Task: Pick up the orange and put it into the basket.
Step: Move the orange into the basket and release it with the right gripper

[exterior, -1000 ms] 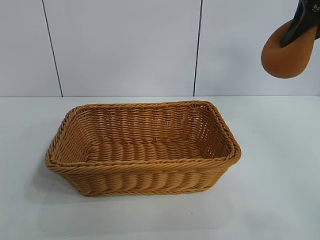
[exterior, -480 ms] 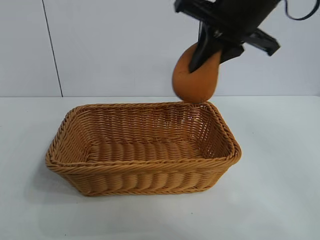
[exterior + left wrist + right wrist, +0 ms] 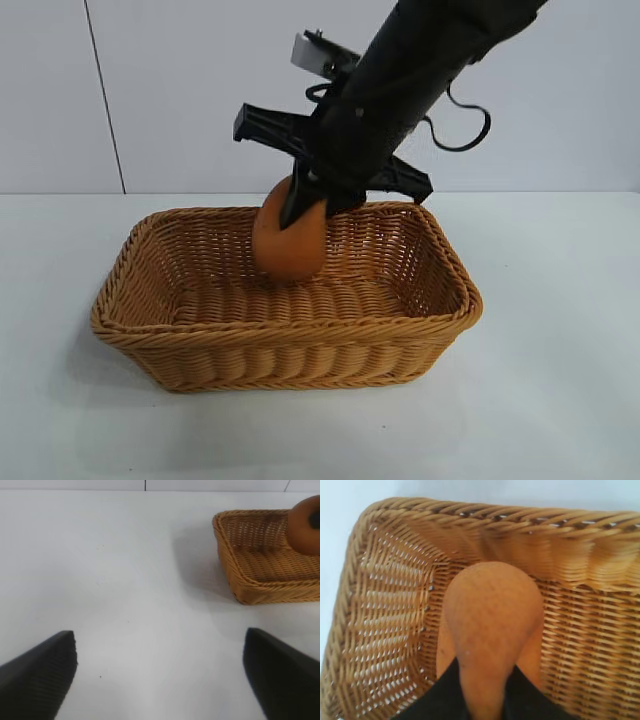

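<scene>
**Orange carried down into the basket**

Since a second ago the right arm has swung in from the far right edge of the exterior view, across the back rim, and down — the fruit that hung high beside the wall now sits partly inside the basket's opening. The right gripper (image 3: 300, 205) has its black fingers (image 3: 440, 692) clamped on the matte, dull-orange, rough-skinned orange (image 3: 290, 240), gripping it by its narrow upper end. The fruit hangs within the large rectangular tan wicker basket (image 3: 440, 270), partly below the level of the braided rim and near the back wall; whether it touches the woven floor cannot be told. In the right wrist view the orange (image 3: 492, 620) fills the middle, with the sloping woven sides around it.

The basket has not shifted on the white counter (image 3: 560, 380). The left gripper (image 3: 160, 675) is parked well away from the basket — its two dark fingers (image 3: 40, 672) stand wide apart over the bare counter, holding nothing, with the basket (image 3: 250, 582) and the orange (image 3: 302, 522) seen farther off.
</scene>
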`<state>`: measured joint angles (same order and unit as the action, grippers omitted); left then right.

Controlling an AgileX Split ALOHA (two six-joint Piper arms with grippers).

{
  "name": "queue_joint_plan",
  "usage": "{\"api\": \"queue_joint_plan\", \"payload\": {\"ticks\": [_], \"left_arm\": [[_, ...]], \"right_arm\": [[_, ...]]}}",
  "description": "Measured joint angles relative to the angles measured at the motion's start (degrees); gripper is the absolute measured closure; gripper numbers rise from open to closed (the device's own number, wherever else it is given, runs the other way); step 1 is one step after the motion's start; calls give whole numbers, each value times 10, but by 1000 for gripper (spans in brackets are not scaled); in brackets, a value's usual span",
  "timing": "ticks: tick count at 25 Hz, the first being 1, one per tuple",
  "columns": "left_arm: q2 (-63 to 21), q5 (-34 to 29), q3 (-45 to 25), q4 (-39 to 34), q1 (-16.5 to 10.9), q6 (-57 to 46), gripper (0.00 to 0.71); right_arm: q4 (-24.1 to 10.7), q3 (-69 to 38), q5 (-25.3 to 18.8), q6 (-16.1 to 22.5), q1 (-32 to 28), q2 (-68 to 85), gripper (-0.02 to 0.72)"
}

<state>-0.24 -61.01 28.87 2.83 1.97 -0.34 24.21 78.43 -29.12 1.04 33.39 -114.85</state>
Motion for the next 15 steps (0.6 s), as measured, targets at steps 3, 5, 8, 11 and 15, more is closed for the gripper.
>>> {"api": "queue_joint_plan", "payload": {"ticks": [3, 5, 8, 11, 15], "left_arm": [[0, 0, 0, 0, 0, 0, 70], [0, 0, 0, 0, 0, 0, 70], [0, 0, -1, 0, 0, 0, 70], [0, 0, -1, 0, 0, 0, 70], [0, 0, -1, 0, 0, 0, 70]], "right_arm": [[6, 0, 0, 0, 0, -21, 660], [6, 0, -6, -1, 0, -24, 651], [8, 0, -10, -1, 0, -24, 492], [6, 2, -32, -1, 0, -24, 214], [-30, 22, -82, 0, 0, -10, 72]]}}
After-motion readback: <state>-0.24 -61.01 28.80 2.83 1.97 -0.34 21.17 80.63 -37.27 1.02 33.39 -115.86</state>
